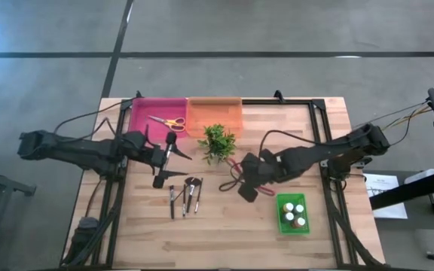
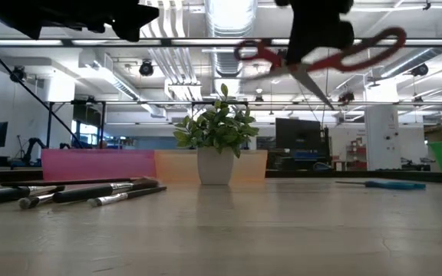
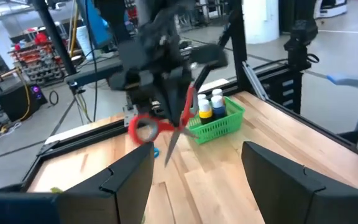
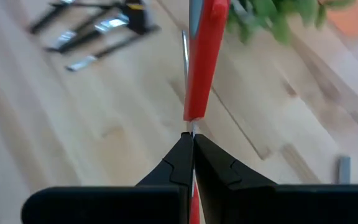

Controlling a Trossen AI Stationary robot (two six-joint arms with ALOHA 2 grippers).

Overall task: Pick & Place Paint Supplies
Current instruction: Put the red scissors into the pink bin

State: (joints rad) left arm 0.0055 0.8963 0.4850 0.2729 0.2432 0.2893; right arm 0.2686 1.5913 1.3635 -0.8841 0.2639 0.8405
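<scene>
The right gripper (image 1: 241,183) is pinched shut on red scissors (image 2: 321,55) and carries them in the air above the middle of the table (image 1: 224,226). In the low view they hang well clear of the wood, spread open, a loop out to each side and the blades crossing and pointing down between them. From above, the red loops (image 1: 234,167) show just beside the plant (image 1: 218,141), at about its 5 o'clock.

The move ahead turns on where these scissors go. A second pair, yellow-handled (image 1: 169,120), already lies in the pink bin (image 1: 157,114), which sits at about 10 o'clock from the right gripper with the plant between the two. The orange bin (image 1: 215,114) is nearer, at about 11 o'clock. I judge either a carry around the plant or a pass across to the other arm.

The left gripper (image 1: 164,167) hangs with its fingers (image 3: 129,180) spread wide and nothing between them, at 9 o'clock from the scissors and facing them. It is the nearer arm to the pink bin.

The brushes (image 1: 184,197) lie on the wood at about 5 o'clock from the left gripper, long axes running fore and aft. The bottles (image 1: 294,214) stand in the green basket (image 1: 282,223) at 4 o'clock from the right gripper
</scene>
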